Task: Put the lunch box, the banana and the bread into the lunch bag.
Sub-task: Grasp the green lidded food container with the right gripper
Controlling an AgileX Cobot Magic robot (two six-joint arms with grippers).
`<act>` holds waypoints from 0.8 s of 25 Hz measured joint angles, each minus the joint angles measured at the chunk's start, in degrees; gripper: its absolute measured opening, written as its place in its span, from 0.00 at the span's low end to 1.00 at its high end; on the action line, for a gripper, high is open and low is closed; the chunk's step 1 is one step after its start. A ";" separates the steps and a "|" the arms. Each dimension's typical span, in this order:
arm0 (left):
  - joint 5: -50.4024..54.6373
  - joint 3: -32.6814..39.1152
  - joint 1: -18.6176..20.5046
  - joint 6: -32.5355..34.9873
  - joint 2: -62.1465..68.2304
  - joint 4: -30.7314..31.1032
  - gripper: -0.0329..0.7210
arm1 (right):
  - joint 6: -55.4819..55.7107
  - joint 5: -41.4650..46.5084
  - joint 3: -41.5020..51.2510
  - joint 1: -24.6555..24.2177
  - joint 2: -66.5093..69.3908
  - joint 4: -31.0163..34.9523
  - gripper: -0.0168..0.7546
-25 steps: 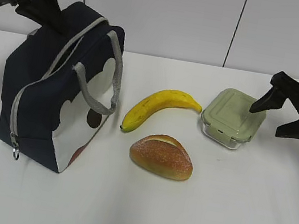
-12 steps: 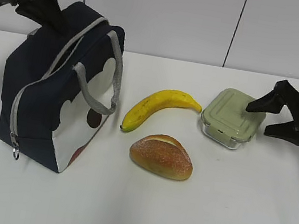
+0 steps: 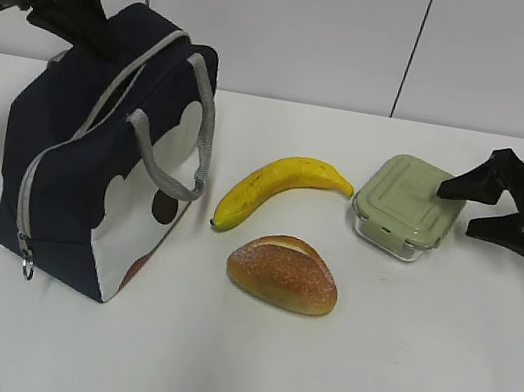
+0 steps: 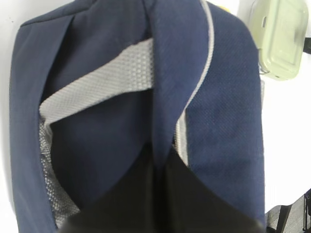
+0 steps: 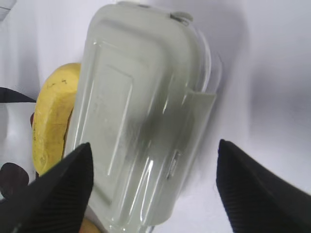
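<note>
The navy lunch bag (image 3: 83, 175) stands at the left of the white table. My left gripper (image 3: 66, 14) is shut on a fold of its navy fabric (image 4: 163, 97) at the top rear, and the pinch point is (image 4: 158, 162). The yellow banana (image 3: 278, 189) and the crusty bread (image 3: 284, 273) lie in the middle. To their right sits the lunch box (image 3: 408, 204) with its sage-green lid (image 5: 141, 111). My right gripper (image 3: 460, 209) hangs open at the box's right end. One fingertip is over the lid and the other over bare table (image 5: 153, 145).
A grey strap handle (image 3: 161, 163) droops down the bag's white dotted side. A white panelled wall (image 3: 323, 24) closes the back of the table. The banana (image 5: 53, 121) lies just beyond the lunch box in the right wrist view.
My right gripper has come down to the level of the lunch box lid, still open. The left gripper and the bag have not moved.
</note>
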 joint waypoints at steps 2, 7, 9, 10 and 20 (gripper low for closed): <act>0.00 0.00 0.00 0.00 0.00 0.00 0.04 | -1.93 1.37 0.00 -1.01 0.00 1.47 0.78; 0.00 0.00 0.00 0.00 0.00 0.00 0.04 | -4.03 4.87 0.25 -3.25 0.29 3.12 0.78; 0.00 0.00 0.00 0.00 0.00 0.00 0.04 | -4.41 6.53 0.25 -3.51 1.55 3.65 0.78; 0.00 0.00 0.00 0.00 0.00 0.00 0.04 | -4.69 7.26 0.25 -3.60 2.22 3.91 0.78; 0.00 0.00 0.00 0.00 0.00 0.00 0.04 | -8.30 9.85 0.25 -3.60 4.79 10.44 0.78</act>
